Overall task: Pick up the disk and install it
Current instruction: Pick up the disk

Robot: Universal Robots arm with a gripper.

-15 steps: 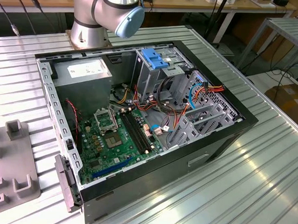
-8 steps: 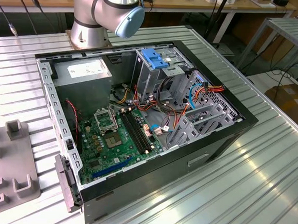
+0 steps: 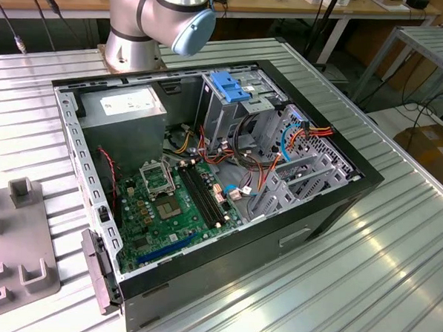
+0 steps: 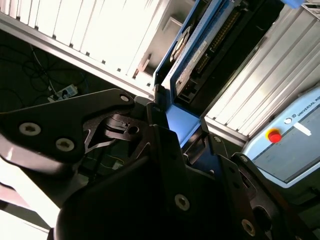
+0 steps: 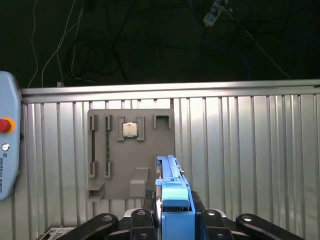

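Fingers of your gripper (image 5: 174,199) are clenched on the disk (image 4: 199,56), gripping its blue-railed edges so it hangs edge-on above the ribbed bench (image 5: 250,150) near the grey fixture plate (image 5: 115,160), a hold that likely suits sliding it into the computer case (image 3: 223,281).

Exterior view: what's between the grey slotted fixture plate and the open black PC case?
Nothing. In the exterior view, only a bare strip of the ribbed aluminium table separates the grey slotted fixture plate from the open black PC case.
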